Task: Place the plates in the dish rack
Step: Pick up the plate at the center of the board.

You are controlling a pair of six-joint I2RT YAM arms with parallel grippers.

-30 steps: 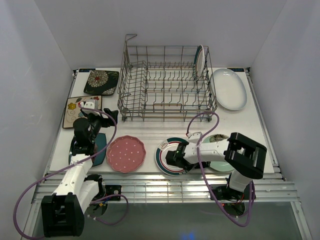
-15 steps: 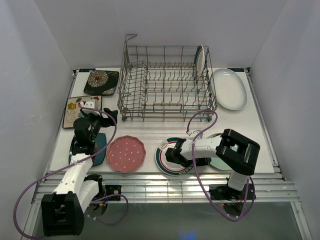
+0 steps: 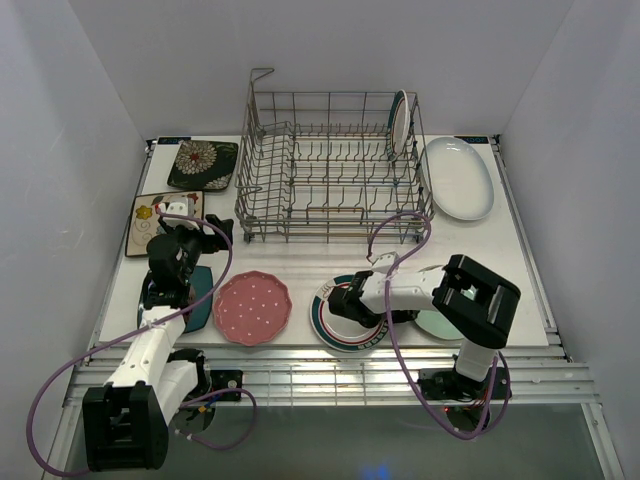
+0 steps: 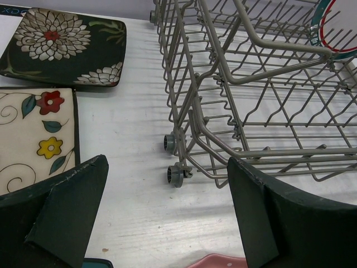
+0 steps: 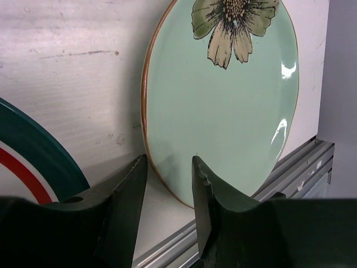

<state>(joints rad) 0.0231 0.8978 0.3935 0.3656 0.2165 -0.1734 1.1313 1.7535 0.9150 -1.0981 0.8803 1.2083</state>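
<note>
Left gripper: hovering with fingers wide apart, gripping nothing. Right gripper: fingers standing slightly apart beside the mint plate, clamping nothing. Dish rack: holding one upright plate.

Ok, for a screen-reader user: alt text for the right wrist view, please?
A mint floral plate lies flat on the white table just beyond the right gripper, whose dark fingers stand slightly apart, holding nothing. A green-rimmed plate edges in at left.
</note>
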